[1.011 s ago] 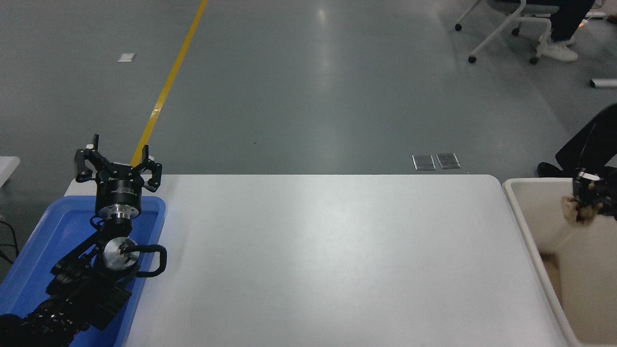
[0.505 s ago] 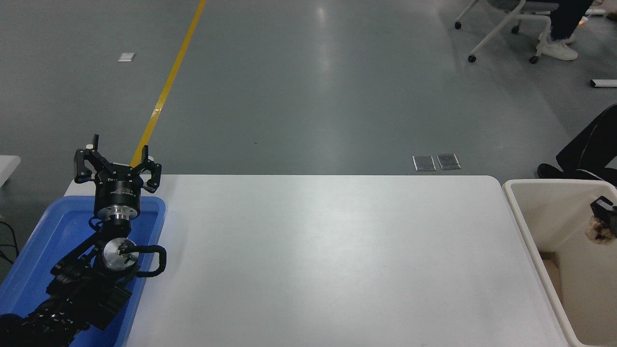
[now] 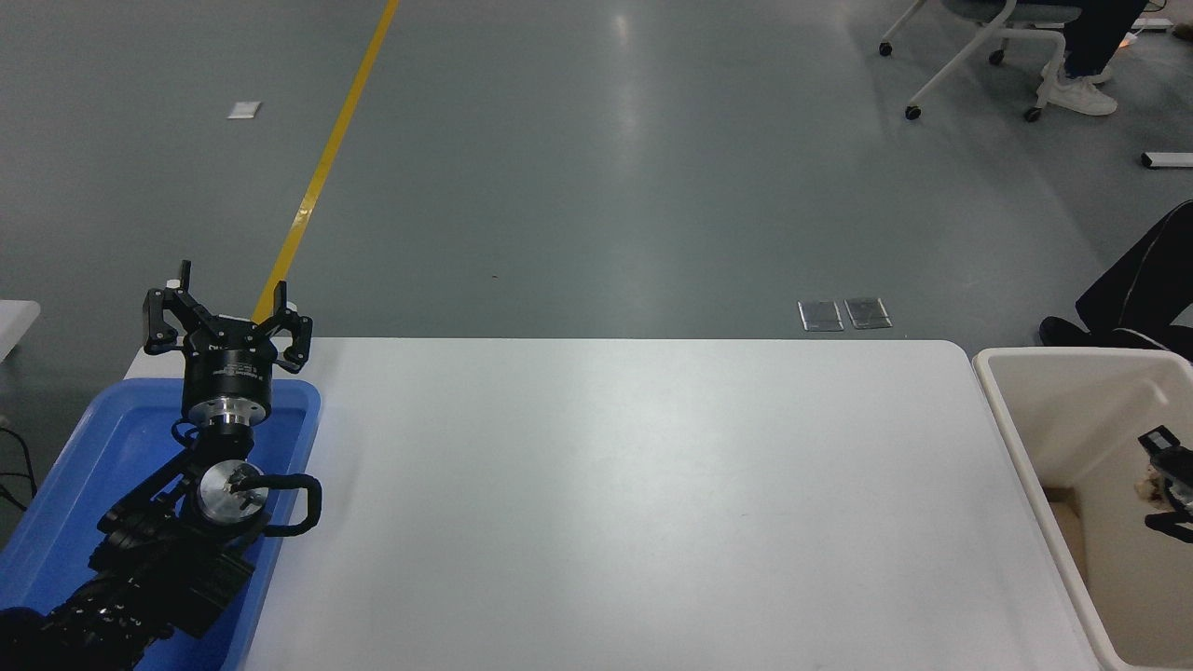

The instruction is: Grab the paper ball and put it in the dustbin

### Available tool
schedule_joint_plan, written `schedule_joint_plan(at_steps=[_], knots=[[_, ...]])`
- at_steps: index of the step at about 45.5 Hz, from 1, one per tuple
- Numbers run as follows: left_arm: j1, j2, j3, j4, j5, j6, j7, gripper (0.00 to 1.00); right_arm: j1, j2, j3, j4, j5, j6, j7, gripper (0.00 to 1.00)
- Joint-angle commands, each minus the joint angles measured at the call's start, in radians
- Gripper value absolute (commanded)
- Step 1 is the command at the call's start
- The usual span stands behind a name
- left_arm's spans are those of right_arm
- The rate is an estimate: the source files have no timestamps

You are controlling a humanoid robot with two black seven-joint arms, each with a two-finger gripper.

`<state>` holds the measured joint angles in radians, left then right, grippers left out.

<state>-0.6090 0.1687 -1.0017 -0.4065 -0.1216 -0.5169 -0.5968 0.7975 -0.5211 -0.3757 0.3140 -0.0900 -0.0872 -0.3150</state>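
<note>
At the right edge of the frame, the right claw is hanging inside the cream dustbin, largely cut off by the picture's border, so whether it is spread or pinched cannot be told. A small tan scrap, apparently the paper ball, is showing just beside the claw's black fingers, over the bin's interior; whether it is gripped or loose is too small to make out. The dustbin is standing just off the right end of the white bench, its own right side and lower end running out of frame. At lower left, the left claw is sitting parked with fingers splayed wide and holding nothing, above a blue tray. Beyond the bench, a yellow floor line is crossing the grey floor, while a wheeled chair and a person's white shoes are showing at upper right.
</note>
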Motion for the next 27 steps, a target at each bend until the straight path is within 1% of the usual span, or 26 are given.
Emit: schedule_joint_plan(at_steps=[1, 10, 15, 19, 27], knots=[[0.000, 0.000, 0.000, 0.000, 0.000, 0.000, 0.000, 0.99, 0.000, 0.010, 0.017, 0.007, 0.010, -0.006, -0.001, 1.00], [0.000, 0.000, 0.000, 0.000, 0.000, 0.000, 0.000, 0.99, 0.041, -0.008, 0.017, 0.092, 0.010, -0.002, -0.001, 1.00], [0.000, 0.000, 0.000, 0.000, 0.000, 0.000, 0.000, 0.99, 0.087, -0.079, 0.001, 0.183, 0.009, 0.000, -0.001, 1.00], [0.000, 0.000, 0.000, 0.000, 0.000, 0.000, 0.000, 0.99, 0.143, -0.114, -0.011, 0.269, 0.007, 0.011, -0.001, 1.00], [0.000, 0.000, 0.000, 0.000, 0.002, 0.000, 0.000, 0.99, 0.302, -0.194, -0.120, 0.479, 0.007, 0.015, -0.001, 1.00]])
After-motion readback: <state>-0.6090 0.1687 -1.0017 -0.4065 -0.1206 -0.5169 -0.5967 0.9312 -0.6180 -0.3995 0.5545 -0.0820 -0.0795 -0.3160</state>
